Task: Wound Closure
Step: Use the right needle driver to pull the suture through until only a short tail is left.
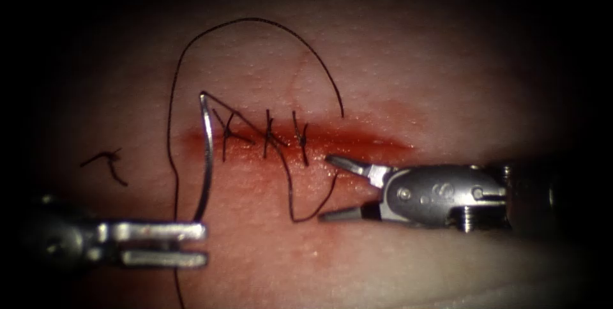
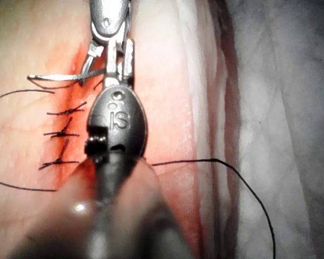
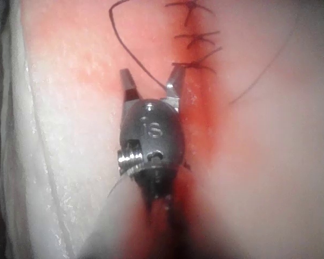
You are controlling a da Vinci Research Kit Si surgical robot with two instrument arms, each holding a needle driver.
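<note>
Steel needle (image 1: 207,156) held at one end by the left end effector (image 1: 203,231), right one standing wide and empty.

Left end effector grips the needle at its lower end, just below the cut (image 1: 357,144); the curve rises from there to the cut's left end, where the other end meets the thread (image 1: 255,22), and I can't tell if it's actually in the tissue (image 1: 447,60). Thread loops up over the far side and comes back down past three stitches (image 1: 265,133). Right end effector (image 1: 324,186) sits with jaws spread wide, upper tip at the cut's lower edge right of the stitches, a bend of thread between the tips, nothing gripped. Red fluid (image 1: 377,146) along the cut, and a loose cut end of thread (image 1: 108,162) lies off to the left. My guess is we're mid-stitch right of the three stitches; whatever comes next needs a firm needle grip and that slack managed.
</note>
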